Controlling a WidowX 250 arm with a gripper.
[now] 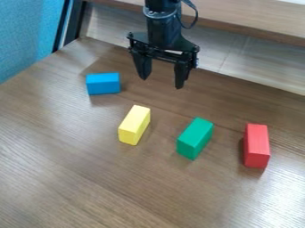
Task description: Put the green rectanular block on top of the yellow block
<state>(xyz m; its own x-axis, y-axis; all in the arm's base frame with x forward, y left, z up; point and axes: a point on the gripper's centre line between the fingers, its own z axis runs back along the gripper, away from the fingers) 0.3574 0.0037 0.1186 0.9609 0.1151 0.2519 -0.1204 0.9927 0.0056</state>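
Camera view: claw (161, 81) noted wide and empty above the desk (77, 178). Green block (195, 137) is found between yellow block (134, 124) and red block (257, 145); yellow could be knocked if the descent is misaligned.

- The black arm (162, 22) comes in from the top edge, a little right of centre, its lowest section close to upright.
- A dark cable (195, 17) loops out beside it on the picture's right.
- The black gripper (161, 83) hangs down, fingers spread wide apart with a gap between them.
- Both fingertips point downward.
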